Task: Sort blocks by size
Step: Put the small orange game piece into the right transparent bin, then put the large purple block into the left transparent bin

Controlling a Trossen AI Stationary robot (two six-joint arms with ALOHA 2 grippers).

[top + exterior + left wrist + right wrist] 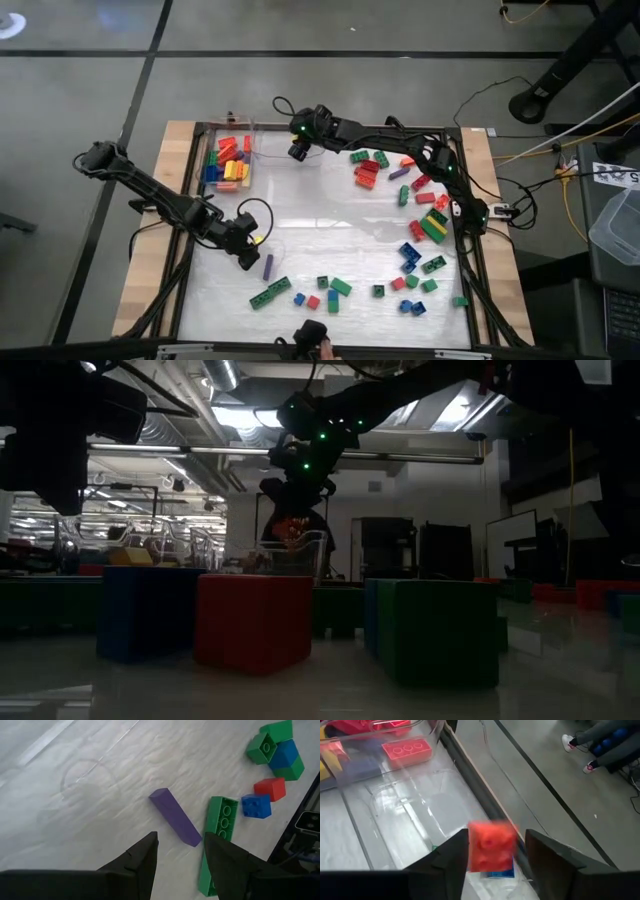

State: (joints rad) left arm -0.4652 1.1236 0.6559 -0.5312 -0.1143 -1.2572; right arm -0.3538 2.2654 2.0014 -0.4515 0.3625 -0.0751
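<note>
Loose blocks lie scattered on the white table [310,225]. My left gripper [250,260] hovers open at the near left, its fingertips [180,837] above one end of a long purple block [175,816] that lies flat. My right gripper [297,152] hangs open at the far edge, beside a clear bin of red, yellow and blue blocks [232,160]. A blurred red square block [492,845] shows between its fingers, over a second clear bin [410,815] with a blue block [501,872] in it. My right gripper stands with one finger on each side of the red block. A gap shows between the block and one finger [545,865]. Whether the other finger [452,855] touches it, I cannot tell. The block is clear of the bin below.
A long green block [217,835] lies right beside the purple one, with small blue [256,805] and red [270,788] blocks past it. More blocks cluster at the far right [380,170] and near right [415,265]. A black frame [470,250] edges the table. A person's feet [570,742] show beyond it.
</note>
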